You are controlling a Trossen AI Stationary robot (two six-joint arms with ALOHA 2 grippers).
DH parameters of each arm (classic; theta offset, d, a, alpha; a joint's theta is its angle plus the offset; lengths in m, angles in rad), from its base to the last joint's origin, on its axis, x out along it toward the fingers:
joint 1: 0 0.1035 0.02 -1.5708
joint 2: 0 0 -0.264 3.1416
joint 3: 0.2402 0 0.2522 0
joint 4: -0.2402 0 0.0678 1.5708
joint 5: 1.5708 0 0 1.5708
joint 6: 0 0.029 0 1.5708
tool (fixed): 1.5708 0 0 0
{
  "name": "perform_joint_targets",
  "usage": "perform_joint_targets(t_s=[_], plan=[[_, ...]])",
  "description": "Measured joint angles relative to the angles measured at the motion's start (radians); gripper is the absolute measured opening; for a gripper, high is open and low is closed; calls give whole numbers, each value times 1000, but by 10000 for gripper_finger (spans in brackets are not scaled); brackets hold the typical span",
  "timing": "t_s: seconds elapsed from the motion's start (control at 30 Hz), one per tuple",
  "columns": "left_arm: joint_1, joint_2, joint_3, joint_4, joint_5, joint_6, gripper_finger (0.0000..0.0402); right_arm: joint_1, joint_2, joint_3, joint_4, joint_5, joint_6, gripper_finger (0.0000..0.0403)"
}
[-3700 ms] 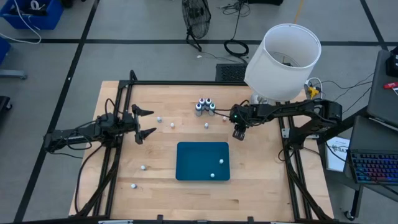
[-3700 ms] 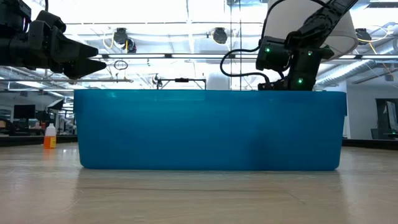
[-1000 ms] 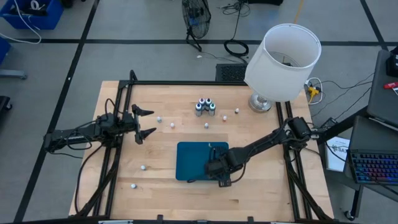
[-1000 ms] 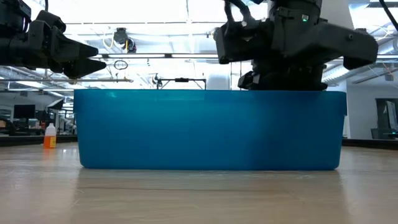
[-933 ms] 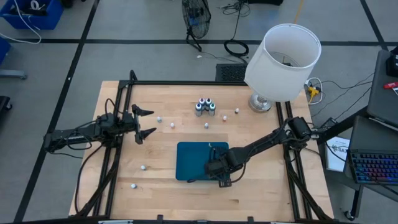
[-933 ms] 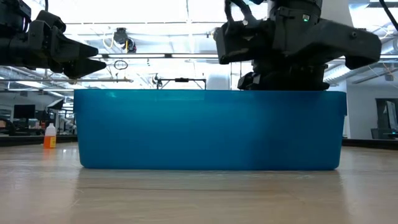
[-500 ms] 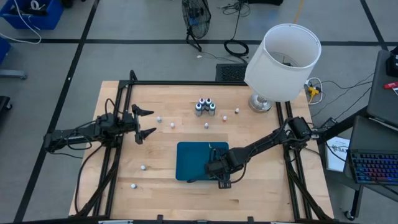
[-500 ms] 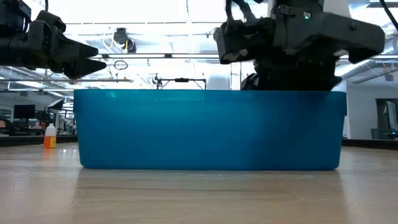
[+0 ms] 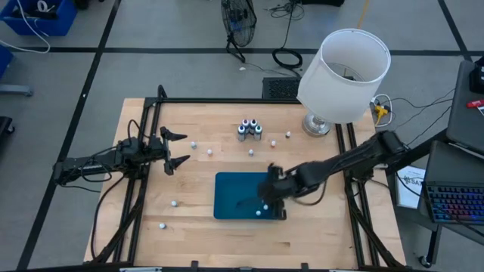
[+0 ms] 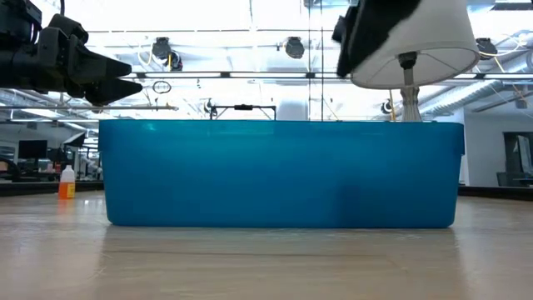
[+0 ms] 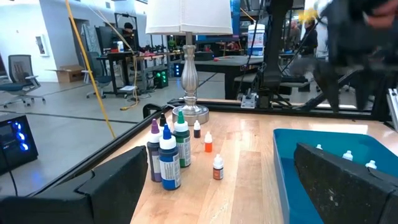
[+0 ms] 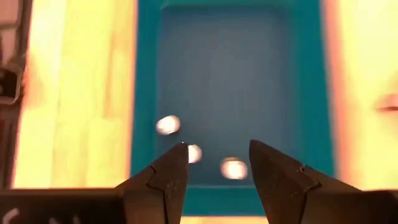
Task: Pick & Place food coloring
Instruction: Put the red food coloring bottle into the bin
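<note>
Three tiny white-capped food coloring bottles [image 12: 194,153] are lying inside the teal tray [image 9: 231,189], clustered near one end, blurred

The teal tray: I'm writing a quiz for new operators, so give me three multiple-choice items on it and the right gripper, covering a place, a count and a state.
1. Where is the right gripper?
A. Over the teal tray
B. Well to the left of it
C. Well behind it

2. How many small white-capped bottles lie in the tray?
A. One
B. Three
C. Five

3. What state is the right gripper in?
A. Shut on a bottle
B. Open and empty
C. Shut on the tray's rim

Answers:
1 A: the high view shows it above the tray's right part.
2 B: the right wrist view shows three white caps on the tray floor.
3 B: its fingers stand apart with nothing between them.
</note>
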Motion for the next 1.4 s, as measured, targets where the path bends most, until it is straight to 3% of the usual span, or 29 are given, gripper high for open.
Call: perform_joint_targets(t_s=[0.2,0.43,0.57,0.7,0.93,1.4], plan=[[0,0,0,0,0,0,399,-91,-137,0,-106,165,-22,167],[0,0,0,0,0,0,399,-354,-163,-49,-256,196,-26,200],[0,0,0,0,0,0,399,-505,-162,-172,-155,188,-60,213],[0,0,0,0,0,0,399,-619,-162,-323,27,109,-85,212],[0,0,0,0,0,0,399,-723,-162,-542,334,59,-128,202],[0,0,0,0,0,0,399,-779,-162,-621,433,58,-157,196]])
